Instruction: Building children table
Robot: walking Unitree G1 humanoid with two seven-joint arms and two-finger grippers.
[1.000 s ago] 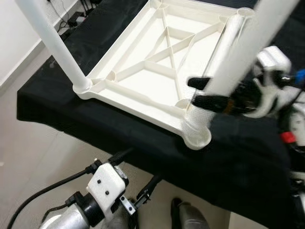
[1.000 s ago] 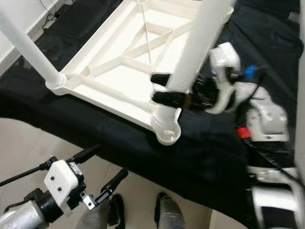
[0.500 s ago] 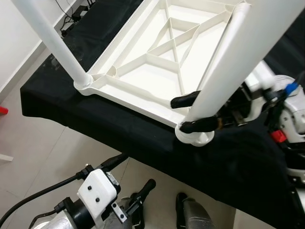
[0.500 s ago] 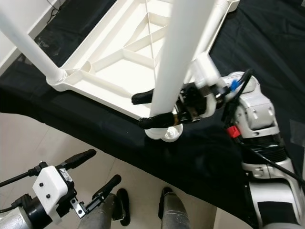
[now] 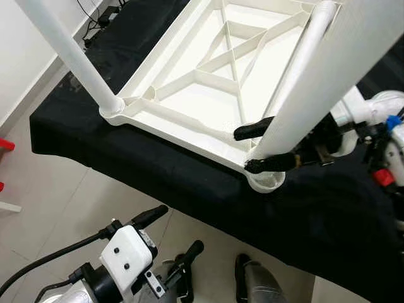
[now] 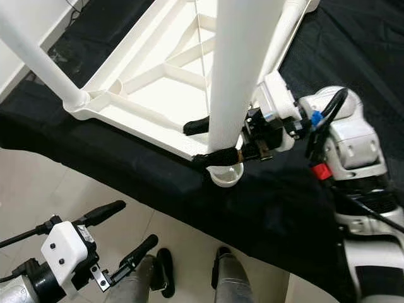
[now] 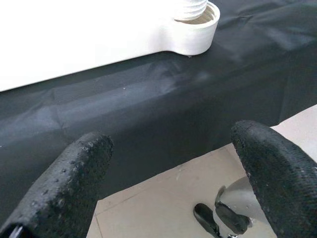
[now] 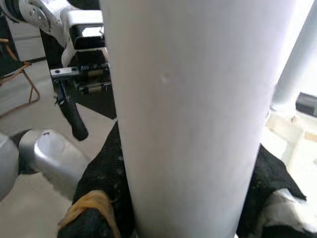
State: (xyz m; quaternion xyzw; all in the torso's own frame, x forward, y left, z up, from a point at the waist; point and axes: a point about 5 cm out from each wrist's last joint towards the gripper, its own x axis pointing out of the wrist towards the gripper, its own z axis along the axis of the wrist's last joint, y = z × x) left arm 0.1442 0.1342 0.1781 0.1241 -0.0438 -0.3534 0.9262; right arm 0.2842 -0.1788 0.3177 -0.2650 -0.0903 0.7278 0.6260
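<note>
Plain indoor room, pale tiled floor [image 5: 57, 189], white wall [image 5: 25, 57], black-draped table [image 5: 158, 170], floor cables [image 5: 95, 12]

table leg [image 6: 237, 69] cut off at the top edge, its lower end hidden behind the right tool [image 6: 214, 142], second leg [image 5: 66, 53] cut off at the top left, upturned tabletop [image 5: 189, 95] far end cropped, counter [image 5: 158, 177] running past the right edge

A black cloth [image 5: 189, 183] is spread over the work surface. Pale floor tiles [image 5: 57, 202] are seen below it, a white wall [image 5: 19, 57] at the left, and dark cables [image 5: 104, 9] beside it.
</note>
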